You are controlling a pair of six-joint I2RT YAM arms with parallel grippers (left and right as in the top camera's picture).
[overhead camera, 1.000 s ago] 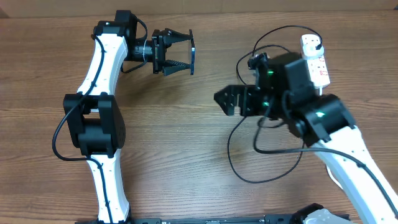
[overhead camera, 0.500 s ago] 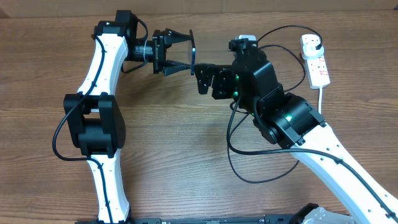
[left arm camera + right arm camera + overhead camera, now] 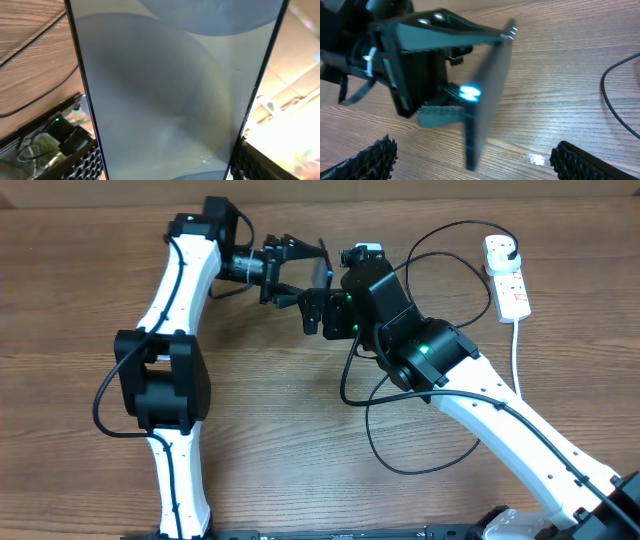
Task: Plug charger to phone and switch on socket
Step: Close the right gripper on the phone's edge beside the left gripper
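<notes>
My left gripper point(image 3: 313, 270) is shut on the phone point(image 3: 326, 264) and holds it on edge above the table at the back centre. The blue-grey screen point(image 3: 170, 90) fills the left wrist view between my fingers. My right gripper point(image 3: 315, 312) is open and empty, right beside the phone. In the right wrist view the phone point(image 3: 487, 90) stands edge-on between and beyond the open jaws point(image 3: 480, 160). The charger cable point(image 3: 367, 425) loops across the table to its black plug point(image 3: 511, 248) in the white socket point(image 3: 512, 288). Its small connector is hidden.
The socket's thick white cord point(image 3: 517, 350) runs toward the front along the right side. A stretch of black cable point(image 3: 615, 100) lies to the right of my right gripper. The wooden table's back edge is just behind the arms.
My right arm has swung left from near the socket to just beside the phone. My left gripper has shifted slightly right and tilted, with the phone in it.
</notes>
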